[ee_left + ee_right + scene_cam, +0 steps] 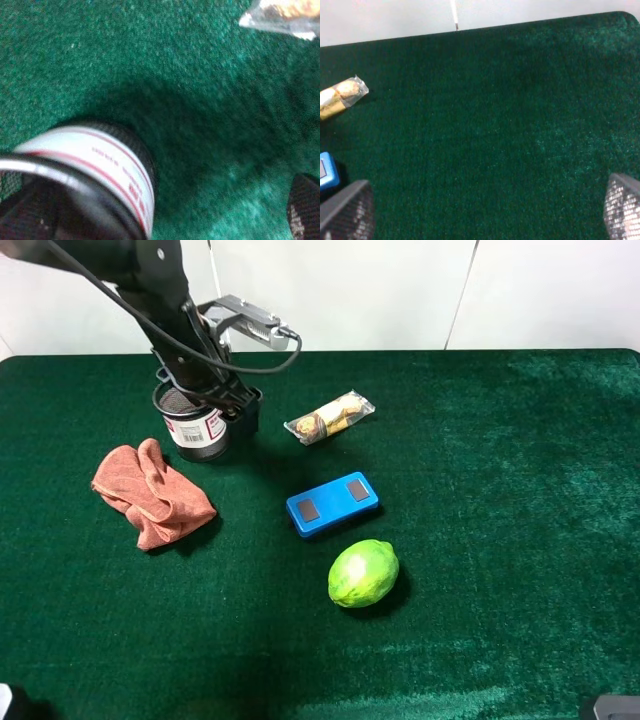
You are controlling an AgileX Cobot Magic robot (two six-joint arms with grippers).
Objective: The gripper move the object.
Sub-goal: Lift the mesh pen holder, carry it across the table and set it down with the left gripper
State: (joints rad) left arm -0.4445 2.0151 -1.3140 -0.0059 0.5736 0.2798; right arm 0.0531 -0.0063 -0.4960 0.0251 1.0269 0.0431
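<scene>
The object, a black mesh pen cup (195,425) with a white-and-red label, stands at the back left of the green cloth. My left gripper (220,405) is down at its rim and open. One dark finger (246,412) is outside the cup on its right. The other finger is over or inside the cup, and I cannot tell which. In the left wrist view the cup (95,165) fills the near corner, and one fingertip (302,210) stands well apart from its wall. My right gripper (485,215) is open and empty over bare cloth.
An orange rag (150,492) lies just in front of the cup. A wrapped snack (330,417) lies to the cup's right. A blue box (332,503) and a green lime (363,573) lie mid-table. The green cloth (520,490) covers the table.
</scene>
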